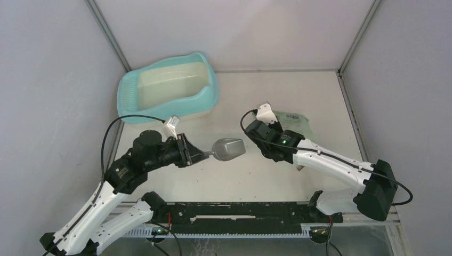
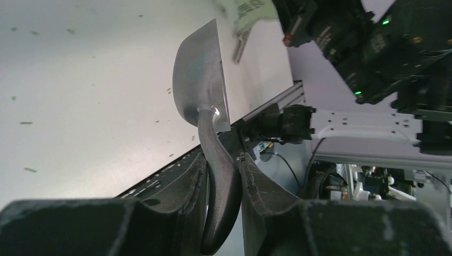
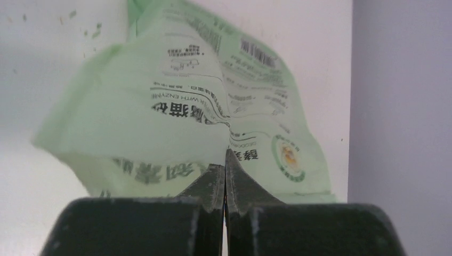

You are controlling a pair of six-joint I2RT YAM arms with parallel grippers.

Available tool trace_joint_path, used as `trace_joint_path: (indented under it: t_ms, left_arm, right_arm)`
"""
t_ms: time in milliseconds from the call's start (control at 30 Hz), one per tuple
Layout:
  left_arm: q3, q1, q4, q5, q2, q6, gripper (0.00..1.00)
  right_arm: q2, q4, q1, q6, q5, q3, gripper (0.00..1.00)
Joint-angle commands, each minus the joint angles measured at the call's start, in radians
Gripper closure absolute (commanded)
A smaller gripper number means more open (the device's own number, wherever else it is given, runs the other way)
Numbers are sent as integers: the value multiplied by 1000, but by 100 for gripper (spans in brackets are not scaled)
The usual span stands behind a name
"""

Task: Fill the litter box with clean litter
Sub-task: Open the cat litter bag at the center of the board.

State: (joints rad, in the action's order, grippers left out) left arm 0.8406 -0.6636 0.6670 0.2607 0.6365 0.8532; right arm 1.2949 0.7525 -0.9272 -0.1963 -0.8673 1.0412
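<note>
- My left jaws were clenched on the handle of the grey metal scoop, its bowl out over the middle of the table.
- My right jaws were pressed together on the near edge of the green printed bag, toward the table's right side.
- The litter box sat at the far left corner, well apart from scoop and bag, its pale cream floor in plain view.
- A few green crumbs lay scattered beside the bag.
</note>
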Motion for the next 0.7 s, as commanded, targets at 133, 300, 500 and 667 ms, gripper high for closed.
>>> trace_joint_path:
  t_ms: [133,300,500,667]
  left_arm:
    - [159,-83,-113,-27,25,60,82]
    - [157,-140,-163,-54,46,91,82]
    - [128,-240,-209,-122,67,119,82]
    - [120,-310,-234,-173,81,135,82]
  right_arm:
    - [10,0,-88,-207,-275,110,100]
    - [76,49,-88,-297,-225,139,100]
    - [72,54,-88,-362,-128,161,100]
    - [89,58,-86,-380,-82,203,100]
